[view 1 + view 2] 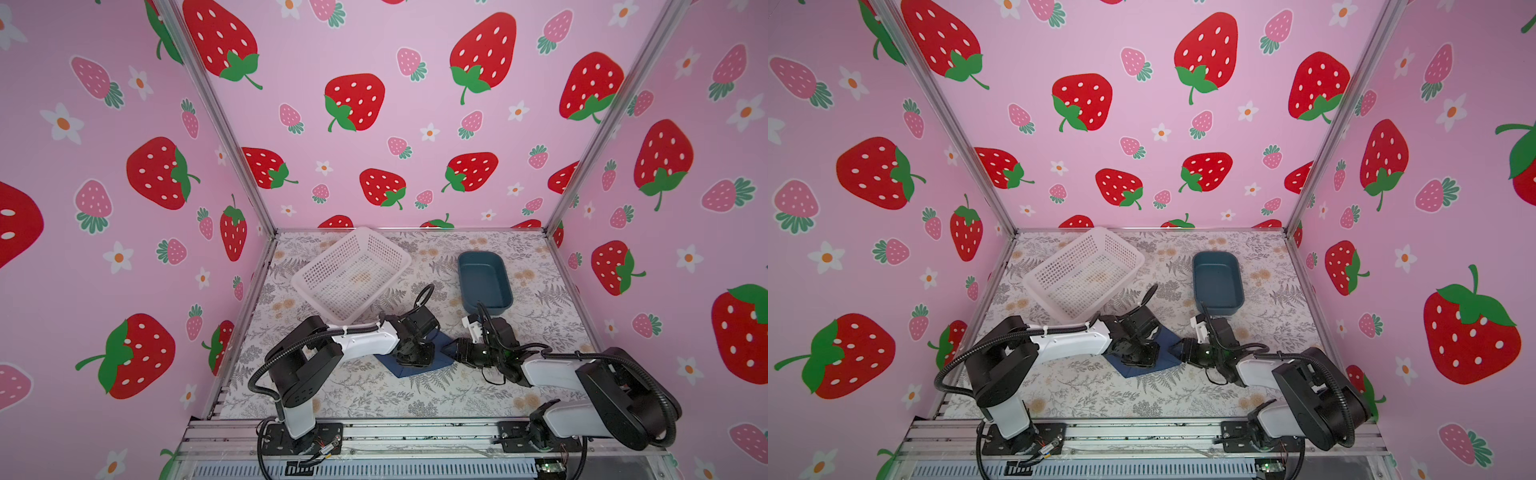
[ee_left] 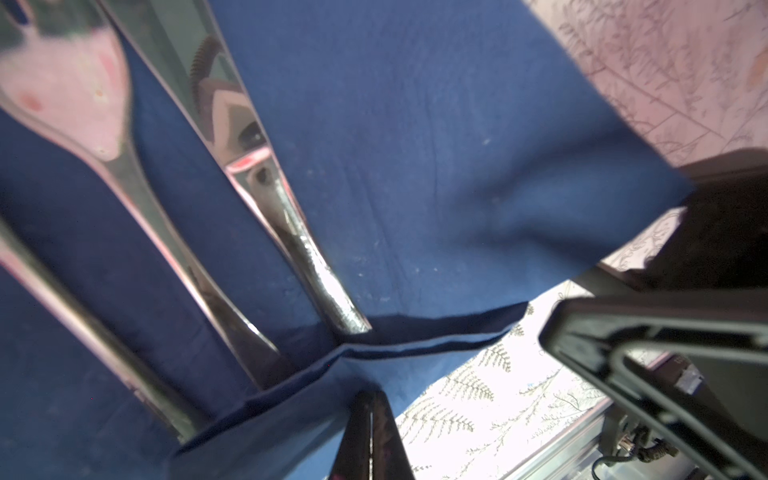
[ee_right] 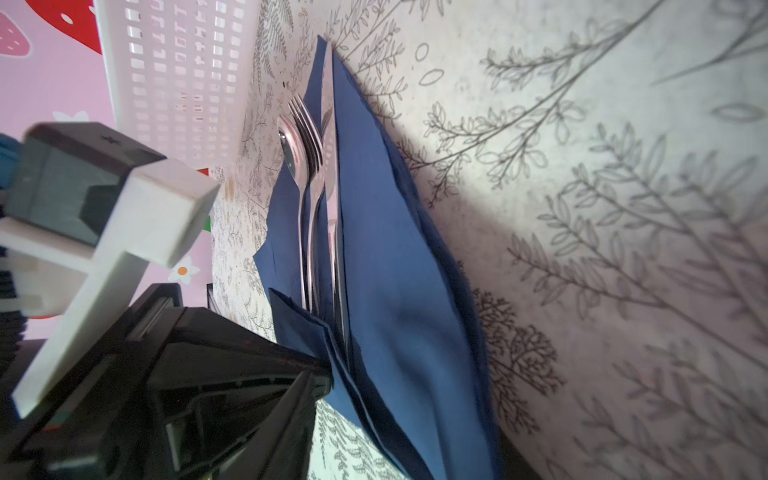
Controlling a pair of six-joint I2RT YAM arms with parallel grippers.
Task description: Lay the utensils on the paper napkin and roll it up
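Left wrist view: the left gripper [image 2: 370, 419] is pinched shut on a folded-over hem of the paper napkin [image 2: 415, 145], right at the handle ends of the utensils [image 2: 309, 257]. All three pieces lie side by side on the blue sheet, with their long axis running straight away from those jaws. The right gripper [image 1: 455, 350] sits just beside the napkin's side corner, jaws apart, gripping nothing I can make out. The utensils lie crosswise ahead of it. Rolling likely falls to this arm, which would carry that slightly lifted side over the nearest piece, across the long axis.
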